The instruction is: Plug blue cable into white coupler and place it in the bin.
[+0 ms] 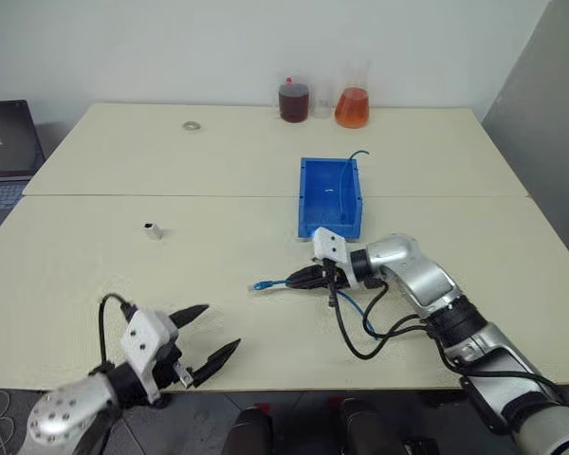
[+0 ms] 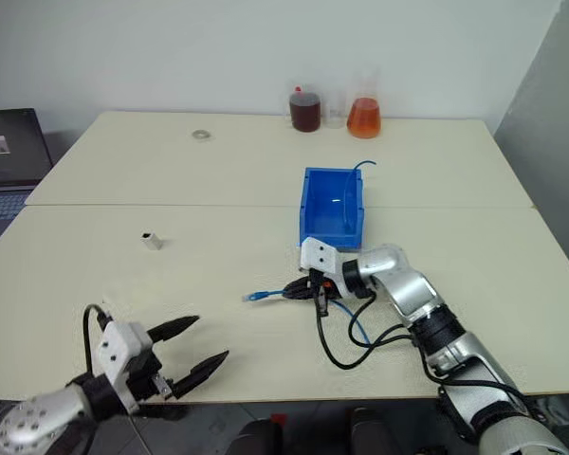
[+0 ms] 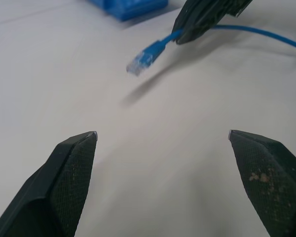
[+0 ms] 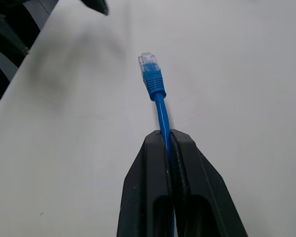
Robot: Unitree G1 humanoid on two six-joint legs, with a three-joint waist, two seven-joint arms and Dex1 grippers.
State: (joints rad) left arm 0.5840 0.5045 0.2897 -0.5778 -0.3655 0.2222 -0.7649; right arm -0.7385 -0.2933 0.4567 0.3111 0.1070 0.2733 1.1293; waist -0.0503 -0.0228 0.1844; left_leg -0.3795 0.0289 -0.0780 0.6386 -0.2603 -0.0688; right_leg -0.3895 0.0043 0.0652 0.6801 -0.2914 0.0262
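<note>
Nearest us, left gripper (image 1: 211, 334) hangs wide open over the table's (image 1: 95, 275) front edge, holding nothing. We've got the right gripper (image 1: 308, 278) clamped on the blue cable (image 1: 283, 282) mid-table, plug end lying roughly level, pointing toward the left edge.

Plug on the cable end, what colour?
Clear tip on a blue boot, on the blue cable; shows best in the right wrist view.

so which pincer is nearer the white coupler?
Left. The open left pincer sits at the near table edge, below the white coupler; the right pincer, clamping the blue cable, is farther across.
</note>
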